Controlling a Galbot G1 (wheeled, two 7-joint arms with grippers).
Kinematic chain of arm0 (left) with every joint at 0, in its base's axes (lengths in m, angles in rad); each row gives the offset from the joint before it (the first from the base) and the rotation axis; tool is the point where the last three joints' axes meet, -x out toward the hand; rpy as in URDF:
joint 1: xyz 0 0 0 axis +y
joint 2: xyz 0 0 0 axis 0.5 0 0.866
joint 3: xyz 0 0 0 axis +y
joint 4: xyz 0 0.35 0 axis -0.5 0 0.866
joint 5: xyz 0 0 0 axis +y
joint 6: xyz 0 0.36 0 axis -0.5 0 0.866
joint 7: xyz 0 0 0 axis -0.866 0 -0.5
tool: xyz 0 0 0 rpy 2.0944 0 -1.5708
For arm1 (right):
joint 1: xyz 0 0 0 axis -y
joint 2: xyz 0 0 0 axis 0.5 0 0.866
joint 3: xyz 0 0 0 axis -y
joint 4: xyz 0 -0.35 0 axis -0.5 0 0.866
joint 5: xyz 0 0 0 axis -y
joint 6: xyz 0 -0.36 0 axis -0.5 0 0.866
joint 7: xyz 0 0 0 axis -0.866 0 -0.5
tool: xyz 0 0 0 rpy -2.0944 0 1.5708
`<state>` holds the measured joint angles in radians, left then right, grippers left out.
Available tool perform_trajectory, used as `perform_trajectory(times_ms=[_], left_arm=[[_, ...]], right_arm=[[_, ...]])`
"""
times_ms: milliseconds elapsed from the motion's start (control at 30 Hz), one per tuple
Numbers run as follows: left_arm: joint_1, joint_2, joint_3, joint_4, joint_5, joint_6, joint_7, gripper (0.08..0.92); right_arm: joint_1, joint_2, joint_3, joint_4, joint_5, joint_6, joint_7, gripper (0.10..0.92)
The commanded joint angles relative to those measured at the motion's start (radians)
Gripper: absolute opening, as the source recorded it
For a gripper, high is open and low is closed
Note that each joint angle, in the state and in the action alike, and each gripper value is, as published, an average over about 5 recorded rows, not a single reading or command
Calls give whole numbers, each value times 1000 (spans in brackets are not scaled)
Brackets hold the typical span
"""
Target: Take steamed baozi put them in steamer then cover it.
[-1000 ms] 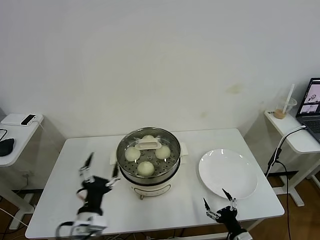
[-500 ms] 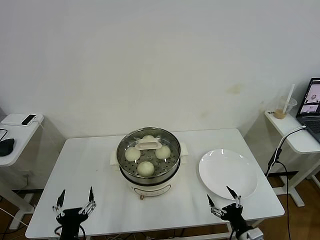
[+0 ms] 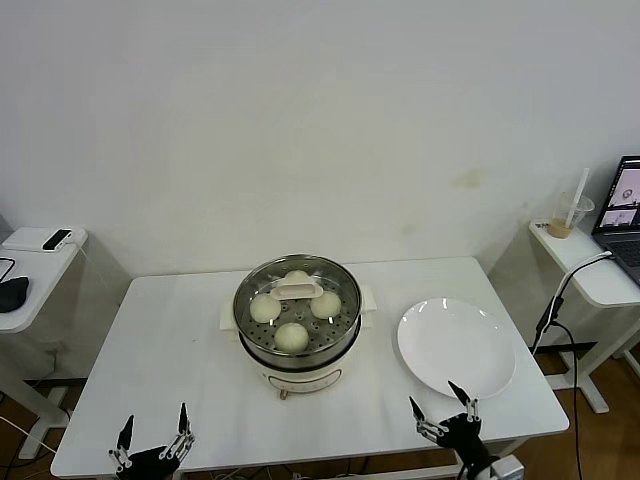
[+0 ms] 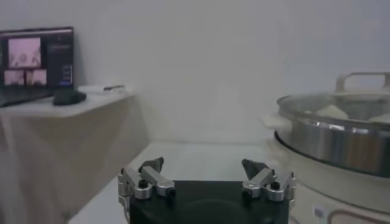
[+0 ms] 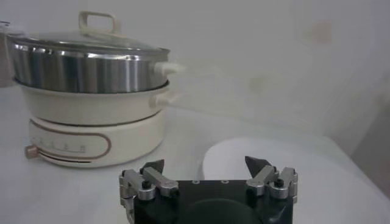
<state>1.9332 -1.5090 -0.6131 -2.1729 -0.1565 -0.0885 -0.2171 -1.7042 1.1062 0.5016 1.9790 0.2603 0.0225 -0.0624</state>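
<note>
At the table's (image 3: 180, 330) 6 o'clock edge, the left tool (image 3: 153, 440) and right tool (image 3: 441, 412) are spread wide, empty. At centre, the baozi (image 3: 292, 337) are held in the steamer (image 3: 297, 345), blurred beneath the cover (image 3: 297, 297).

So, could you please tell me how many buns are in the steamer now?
4, all under the glass lid in the steamer: back bun partly behind the lid's handle, left bun, right bun, front bun.
</note>
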Motion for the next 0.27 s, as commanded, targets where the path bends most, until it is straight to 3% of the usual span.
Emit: perform_trajectory(times_ms=[33,267], left_arm=[[31,-19,8,12,-49,19,-13,823],[38,-25,15,-7,-7,17,-24,823]], right_arm=[[-19,-25,-31,32,40,-30,49,823],[-28,-19,-36,24,24,-16,52,823]])
